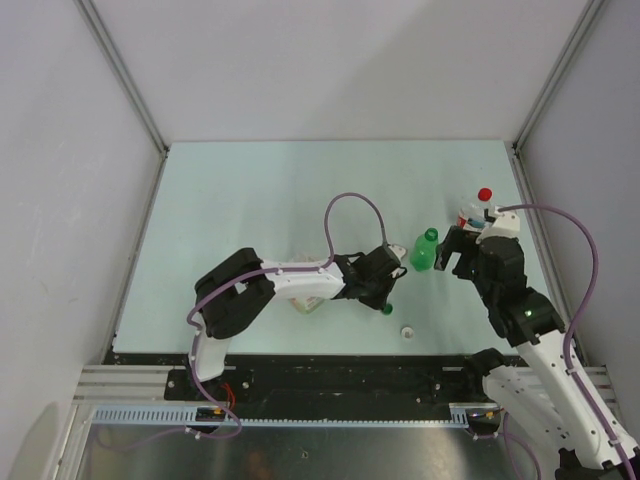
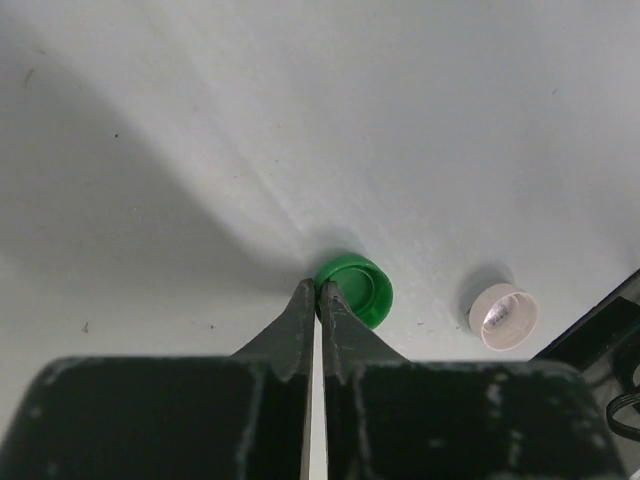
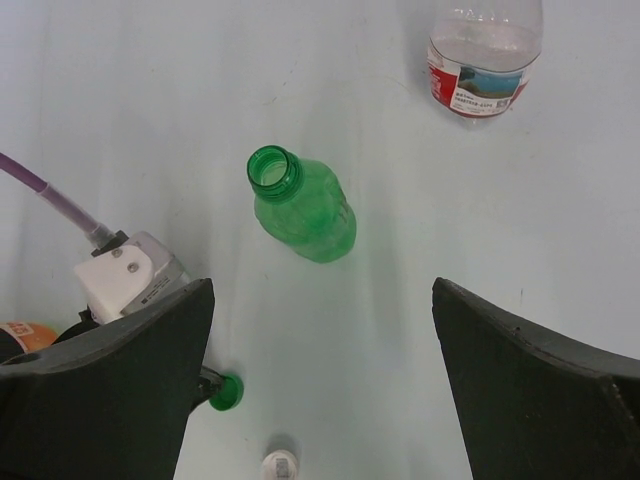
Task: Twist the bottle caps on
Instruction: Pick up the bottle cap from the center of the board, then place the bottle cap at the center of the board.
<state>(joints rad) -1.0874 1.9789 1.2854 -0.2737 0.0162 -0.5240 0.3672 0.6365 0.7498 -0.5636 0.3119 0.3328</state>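
Left wrist view: the left claw (image 2: 318, 292) is closed, its tips meeting at the left rim of the green cap (image 2: 355, 290), low centre on the counter (image 2: 300, 100); whether they pinch it I cannot tell. A white cap (image 2: 503, 317) lies apart at lower right. The right claw (image 3: 322, 290) gapes wide and empty to the right of an uncapped green bottle (image 3: 305, 215). In the top view, a red cap (image 1: 485, 194) sits atop a clear bottle (image 1: 470, 212), right of centre.

Nothing really readable here. The clear bottle (image 3: 487, 35) at the upper right of the right wrist view has a red label (image 3: 476, 90) (bluish picture patch on it), possibly with small print, too blurry.
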